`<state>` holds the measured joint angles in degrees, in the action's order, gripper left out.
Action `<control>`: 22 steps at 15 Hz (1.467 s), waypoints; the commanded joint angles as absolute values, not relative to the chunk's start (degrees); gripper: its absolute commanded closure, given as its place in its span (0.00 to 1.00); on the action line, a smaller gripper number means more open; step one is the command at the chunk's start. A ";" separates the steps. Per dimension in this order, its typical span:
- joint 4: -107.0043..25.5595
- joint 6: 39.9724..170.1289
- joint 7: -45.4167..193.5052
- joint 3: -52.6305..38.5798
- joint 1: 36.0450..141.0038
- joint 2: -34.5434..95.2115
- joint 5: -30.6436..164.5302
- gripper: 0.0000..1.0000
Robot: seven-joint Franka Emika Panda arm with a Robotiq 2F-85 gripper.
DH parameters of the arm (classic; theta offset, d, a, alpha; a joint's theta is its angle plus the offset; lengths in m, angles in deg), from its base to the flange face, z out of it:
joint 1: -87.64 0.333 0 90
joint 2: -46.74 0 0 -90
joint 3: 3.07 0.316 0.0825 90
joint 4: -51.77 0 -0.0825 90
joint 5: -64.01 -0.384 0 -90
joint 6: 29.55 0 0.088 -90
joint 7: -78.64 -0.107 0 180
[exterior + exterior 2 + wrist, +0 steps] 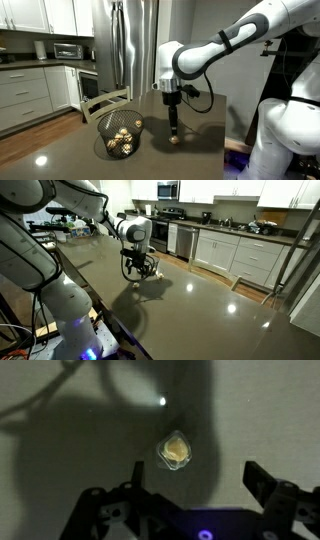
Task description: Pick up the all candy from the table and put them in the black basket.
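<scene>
Candy (122,142) inside the black basket (100,130) blurs behind the mesh, perhaps five pieces, too small to count surely. One loose candy (177,450) lies on the table (200,150) near the basket, under the gripper (194,468), jaws spread and clear of it.

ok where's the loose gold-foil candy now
In an exterior view the gold-foil candy ball lies on the dark brown table under the open gripper, image-right of the black wire-mesh basket.
</scene>
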<state>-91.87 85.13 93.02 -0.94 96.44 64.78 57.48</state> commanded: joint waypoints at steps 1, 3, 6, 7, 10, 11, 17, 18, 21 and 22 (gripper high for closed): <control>-94.71 88.82 93.93 -0.45 96.51 65.79 56.56 0.00; -96.15 91.33 94.42 -0.54 96.70 65.53 56.22 0.00; -98.20 95.39 94.50 -0.63 97.05 65.28 56.03 0.00; -98.90 96.82 94.54 -0.68 97.14 65.26 55.92 0.00; -100.35 99.81 94.35 -0.61 97.29 65.14 56.19 0.00; -100.71 100.50 94.31 -0.60 97.35 65.12 56.22 0.00; -101.83 102.90 93.93 -0.43 97.80 65.03 56.46 0.26; -101.87 103.10 93.95 -0.44 97.95 65.02 56.41 0.33; -101.91 103.39 93.83 -0.31 98.04 65.02 56.55 0.53; -101.90 103.42 93.78 -0.25 98.07 65.00 56.58 0.59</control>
<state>-100.81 101.34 93.03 -0.56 97.74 64.75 57.48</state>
